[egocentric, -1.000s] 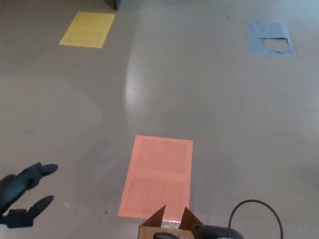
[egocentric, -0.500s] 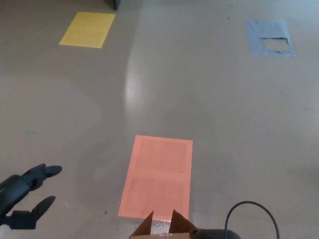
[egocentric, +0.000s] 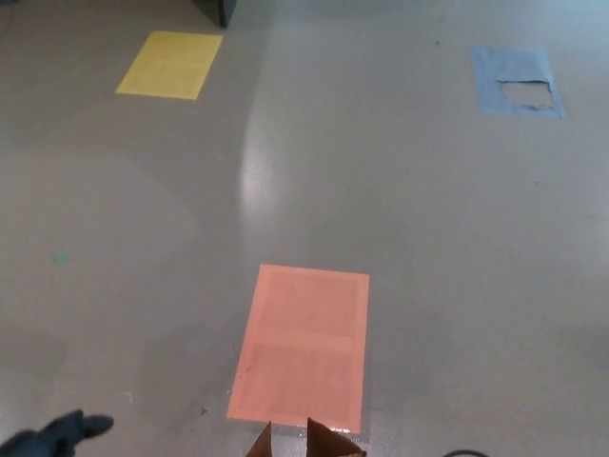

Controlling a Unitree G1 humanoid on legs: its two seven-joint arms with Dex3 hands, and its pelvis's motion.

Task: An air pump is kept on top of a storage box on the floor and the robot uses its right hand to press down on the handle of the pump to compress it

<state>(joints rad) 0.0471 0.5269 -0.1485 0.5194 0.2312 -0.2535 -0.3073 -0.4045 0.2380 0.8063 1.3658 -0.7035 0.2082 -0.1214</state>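
1. Left hand point(egocentric: 59, 434) has slid down to the bottom edge; only a bit shows, so I cannot tell if it is open. Right hand is out of sight.
2. Box point(egocentric: 304, 441) flaps barely peek in now. The pump has dropped out of view.
3. Orange patch point(egocentric: 303, 341) looks unmoved; likely the camera tipped up, and pressing looks close or under way.

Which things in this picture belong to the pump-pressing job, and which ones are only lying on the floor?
Belong to the job:
- storage box, only its brown flap tips show at the bottom edge
- black cable of my right arm, a sliver at the bottom edge

The pump handle and right hand are out of view.

Just there:
- orange patch
- yellow patch
- blue patch, torn
- left hand, idle
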